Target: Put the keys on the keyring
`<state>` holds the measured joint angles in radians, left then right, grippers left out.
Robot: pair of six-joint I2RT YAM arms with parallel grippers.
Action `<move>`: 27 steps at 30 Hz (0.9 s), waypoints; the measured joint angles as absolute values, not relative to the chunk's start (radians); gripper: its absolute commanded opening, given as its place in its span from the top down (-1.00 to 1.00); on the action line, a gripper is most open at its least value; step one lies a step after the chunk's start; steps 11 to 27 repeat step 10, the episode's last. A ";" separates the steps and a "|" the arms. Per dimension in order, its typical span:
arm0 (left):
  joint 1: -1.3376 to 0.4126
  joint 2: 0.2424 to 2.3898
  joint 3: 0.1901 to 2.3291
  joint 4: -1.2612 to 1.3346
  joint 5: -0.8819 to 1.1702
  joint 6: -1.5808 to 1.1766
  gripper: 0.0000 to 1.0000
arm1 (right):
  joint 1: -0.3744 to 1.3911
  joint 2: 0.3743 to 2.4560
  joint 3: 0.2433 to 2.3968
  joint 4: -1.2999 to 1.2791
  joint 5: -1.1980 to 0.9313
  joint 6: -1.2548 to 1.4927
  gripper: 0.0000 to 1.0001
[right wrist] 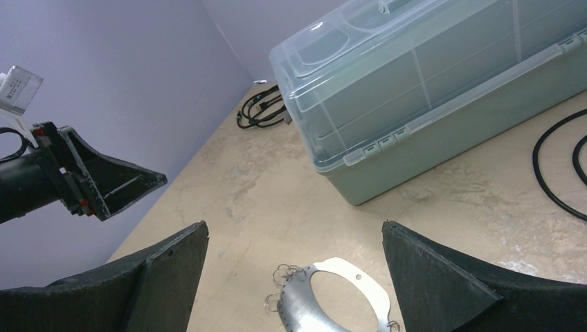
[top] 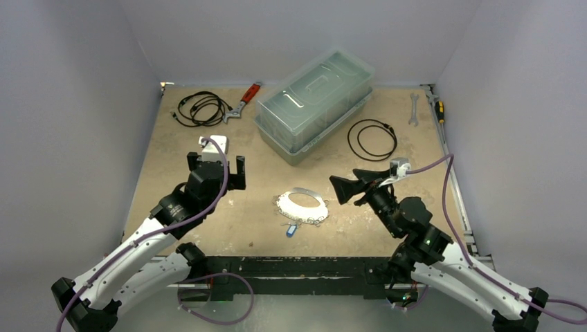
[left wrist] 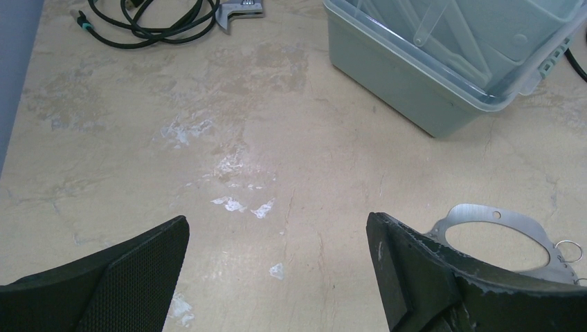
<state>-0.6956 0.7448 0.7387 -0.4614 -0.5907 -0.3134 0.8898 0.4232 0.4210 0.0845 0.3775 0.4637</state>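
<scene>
The keyring [top: 302,195] is a flat, pale silvery hoop lying on the tan table between the two arms, with small wire loops [right wrist: 280,277] along its rim. A small key with a blue head [top: 291,230] lies just in front of it. Other keys are too small to tell apart from the rim's metal bits. My left gripper [top: 217,164] hovers open to the left of the hoop, with bare table between its fingers [left wrist: 387,263]; the keyring [left wrist: 477,216] shows beside its right finger. My right gripper [top: 351,182] stands open to the right of the hoop, pointing towards the keyring [right wrist: 304,304].
A clear lidded plastic box [top: 315,104] stands at the back. Black cable coils lie at the back left [top: 201,107] and right of the box [top: 372,138]. A red-handled wrench [top: 242,100], a spanner [top: 414,108] and a screwdriver [top: 438,107] lie along the back.
</scene>
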 measured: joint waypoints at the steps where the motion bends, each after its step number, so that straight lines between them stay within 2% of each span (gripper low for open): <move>1: -0.696 0.745 0.739 -0.461 -0.588 -0.313 -0.99 | 0.890 0.425 0.421 0.086 0.377 0.463 -0.98; 27: -0.696 0.741 0.739 -0.465 -0.580 -0.313 -0.99 | 0.890 0.432 0.421 0.118 0.377 0.451 -0.98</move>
